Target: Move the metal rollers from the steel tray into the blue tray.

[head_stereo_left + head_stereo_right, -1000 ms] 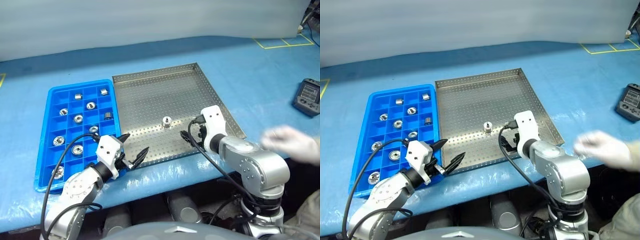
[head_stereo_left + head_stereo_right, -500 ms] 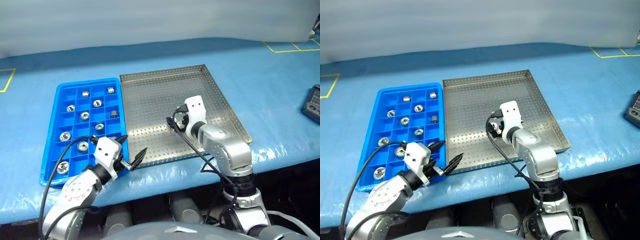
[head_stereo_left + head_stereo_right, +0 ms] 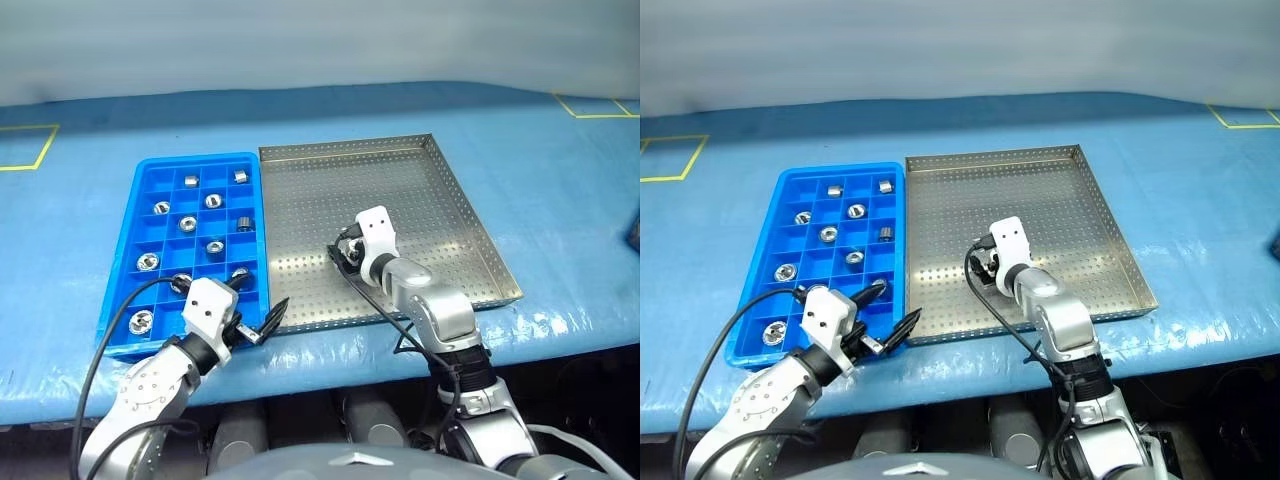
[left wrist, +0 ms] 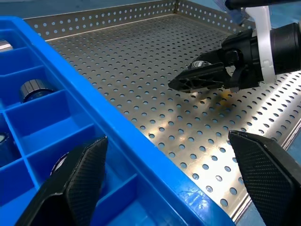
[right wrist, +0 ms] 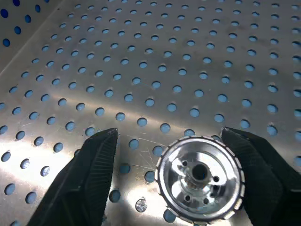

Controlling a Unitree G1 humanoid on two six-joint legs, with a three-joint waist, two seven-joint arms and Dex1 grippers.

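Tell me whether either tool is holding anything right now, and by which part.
Nothing is held. The right tool straddles the last metal roller on the steel tray, its right finger against the roller's side and only the left one clear. The left tool is open and empty.

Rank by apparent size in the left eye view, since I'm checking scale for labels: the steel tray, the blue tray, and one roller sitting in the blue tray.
1. steel tray: largest, wider than the blue one.
2. blue tray: narrower, about as long.
3. roller: by far the smallest, filling one compartment.
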